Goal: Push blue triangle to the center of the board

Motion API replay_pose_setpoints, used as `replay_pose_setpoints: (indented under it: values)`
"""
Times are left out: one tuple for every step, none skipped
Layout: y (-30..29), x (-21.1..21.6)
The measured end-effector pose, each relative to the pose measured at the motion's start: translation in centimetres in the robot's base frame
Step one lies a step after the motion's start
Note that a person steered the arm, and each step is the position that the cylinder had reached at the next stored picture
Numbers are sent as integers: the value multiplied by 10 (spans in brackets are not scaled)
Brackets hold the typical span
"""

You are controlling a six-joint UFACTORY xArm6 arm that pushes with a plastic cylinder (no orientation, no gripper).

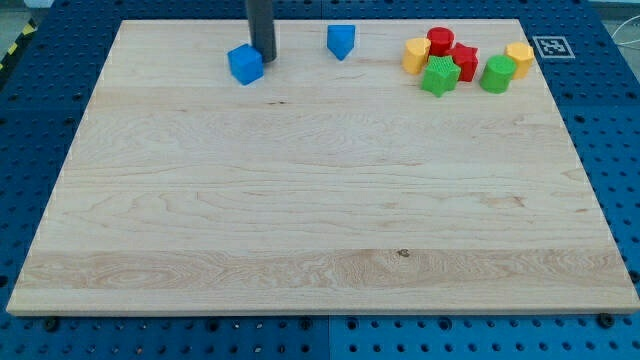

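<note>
The blue triangle (341, 41) lies near the board's top edge, a little right of the middle. A blue cube (245, 64) lies to its left, also near the top. My tip (266, 59) comes down from the view's top and rests against the cube's right side, well left of the blue triangle.
A cluster of blocks sits at the top right: a yellow block (416, 55), a red cylinder (440, 41), a red star-like block (464, 62), a green star-like block (439, 77), a green block (497, 74) and a yellow block (519, 57). The wooden board (320, 220) lies on a blue pegboard table.
</note>
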State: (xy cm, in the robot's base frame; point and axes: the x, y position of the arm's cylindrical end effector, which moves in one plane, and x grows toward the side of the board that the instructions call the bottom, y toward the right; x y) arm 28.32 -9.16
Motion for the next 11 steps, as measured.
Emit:
replay_pose_setpoints:
  values:
    - [-36, 21]
    - [-37, 21]
    - [-27, -8]
    - [-1, -48]
    - [30, -71]
    - [74, -88]
    - [109, -89]
    - [121, -68]
    - [121, -53]
    - [121, -43]
    - [121, -27]
